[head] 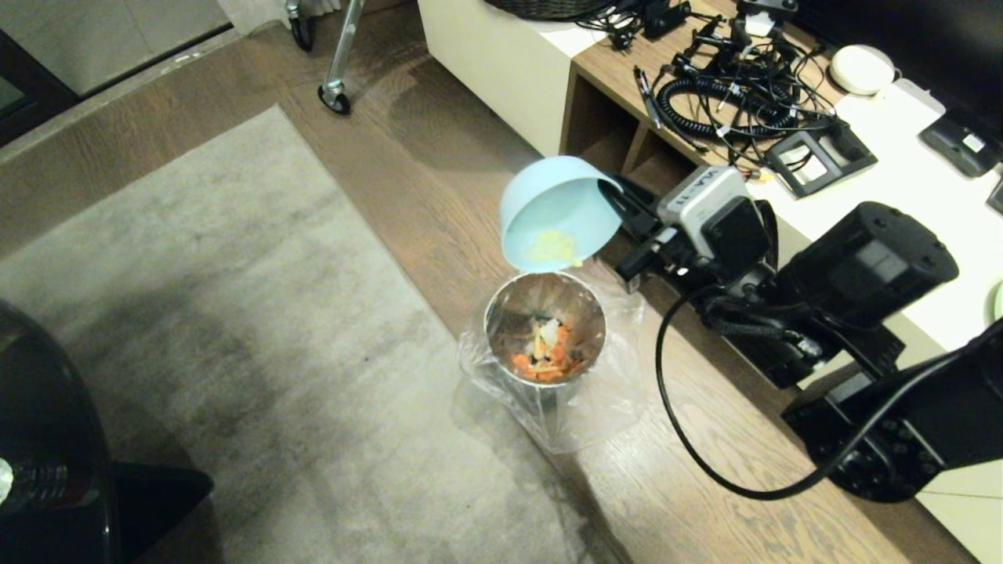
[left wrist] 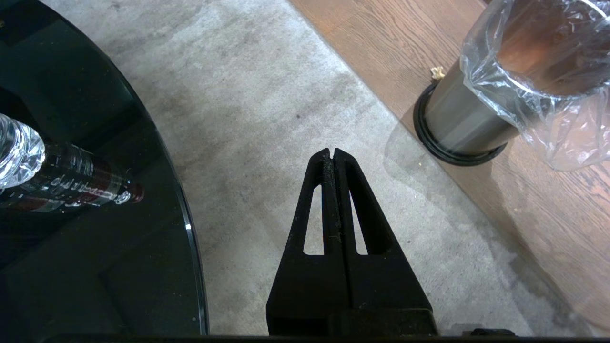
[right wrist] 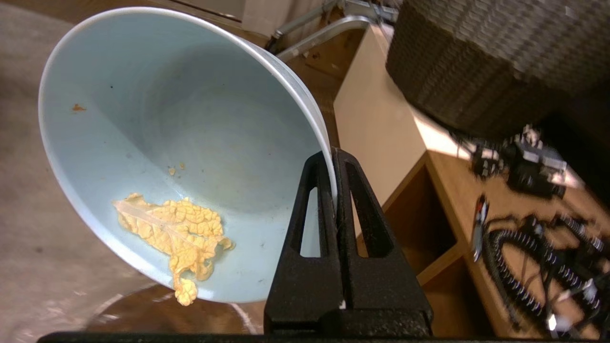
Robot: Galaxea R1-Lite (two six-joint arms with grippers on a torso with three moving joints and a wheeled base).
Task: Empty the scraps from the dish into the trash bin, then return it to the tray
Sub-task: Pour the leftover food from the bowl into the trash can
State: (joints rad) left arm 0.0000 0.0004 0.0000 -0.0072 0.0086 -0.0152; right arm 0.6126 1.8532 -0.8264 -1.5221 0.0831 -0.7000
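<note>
In the head view the right gripper (head: 619, 197) pinches the rim of the dish (head: 558, 213) and holds it tipped steeply, mouth down, directly above the bin (head: 545, 327). The bin stands on the wood floor at the rug's (head: 196, 329) edge, near the low cabinet (head: 878, 204) on the right. Orange and pale scraps (head: 544, 352) lie in the bin already; a yellow bit clings near the dish's low lip. The tray is not in view.

The left wrist view shows the left gripper (left wrist: 333, 157) pressed shut on nothing, hanging over the rug, with the bin (left wrist: 464, 124) well apart and a dark glass table (left wrist: 95, 267) with a bottle (left wrist: 57, 181) on it beside it.

The right wrist view shows the rim clamped between narrow fingers (right wrist: 319, 209). A yellow leaf (right wrist: 178, 228) sticks to the dish's (right wrist: 190, 119) wall, drooping over the low lip toward the bin's mouth below. My guess is that it needs more tilt or a shake; since the lip sits over the opening, it should drop inside.
</note>
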